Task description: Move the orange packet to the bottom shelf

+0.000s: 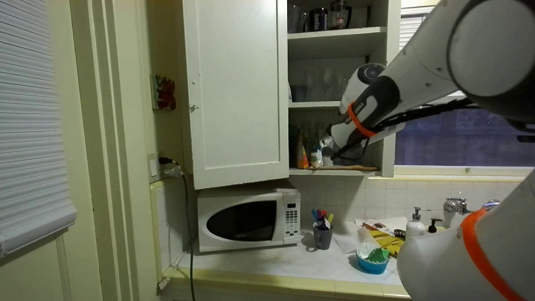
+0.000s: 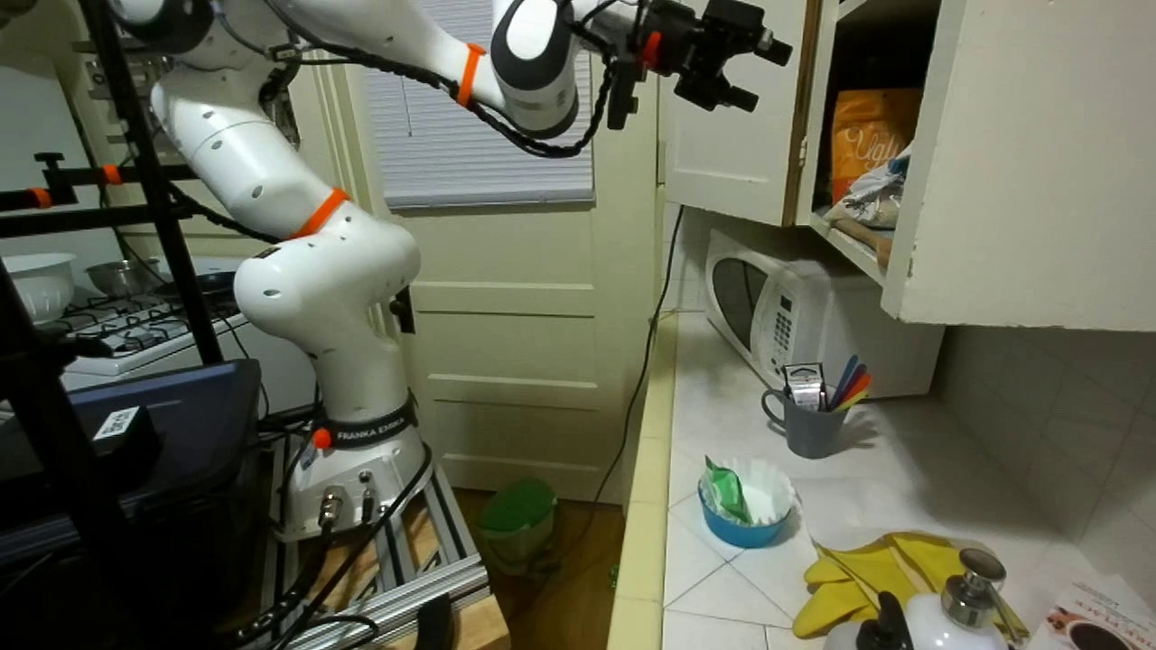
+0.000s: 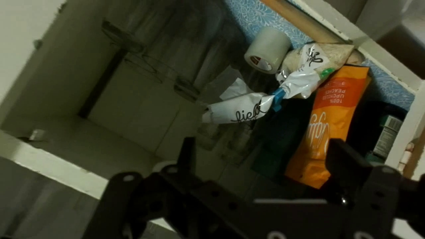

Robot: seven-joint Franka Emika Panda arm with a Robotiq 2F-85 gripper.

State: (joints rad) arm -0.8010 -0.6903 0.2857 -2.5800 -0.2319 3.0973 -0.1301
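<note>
Evidently fingers stood apart, empty, in front of cupboard. Orange packet upright on bottom shelf, off-centre in wrist view, partly behind one of them; any grasp likely needed sideways shift.

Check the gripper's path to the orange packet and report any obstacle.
Nothing visible stands between the open gripper and the orange packet in the wrist view; the white bag sits close beside it.

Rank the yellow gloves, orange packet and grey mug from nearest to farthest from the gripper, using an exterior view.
From the gripper:
1. Orange packet: inside the open cupboard.
2. Grey mug: on the counter, beside the microwave.
3. Yellow gloves: on the counter, near pump bottles.
</note>
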